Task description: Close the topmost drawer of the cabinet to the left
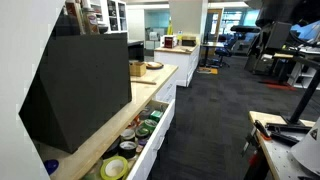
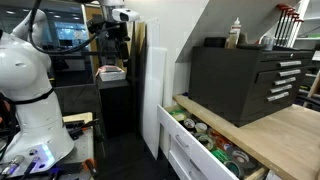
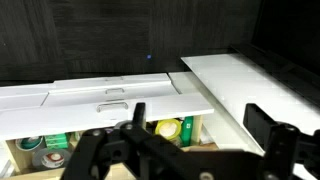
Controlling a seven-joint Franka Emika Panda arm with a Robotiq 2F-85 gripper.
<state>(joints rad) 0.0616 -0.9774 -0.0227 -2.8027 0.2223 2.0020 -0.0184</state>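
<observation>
The cabinet (image 1: 150, 82) is long and white with a light wood top, which also shows in an exterior view (image 2: 285, 130). Its topmost drawer (image 1: 158, 125) stands pulled out, with tape rolls and colourful clutter inside, in both exterior views (image 2: 215, 148). In the wrist view the drawer's white front (image 3: 120, 103) lies below my gripper (image 3: 200, 118), with a yellow roll showing behind it. My gripper is open and empty. In an exterior view it hangs high (image 2: 118, 30), well away from the drawer.
A black tool chest (image 1: 80, 85) sits on the cabinet top (image 2: 245, 80), with bottles (image 2: 236, 32) on it. A tall white panel (image 2: 155, 90) stands by the drawer's end. A farther white counter unit (image 1: 185, 55) and a workbench (image 1: 285, 140) border the dark carpet floor (image 1: 210, 110).
</observation>
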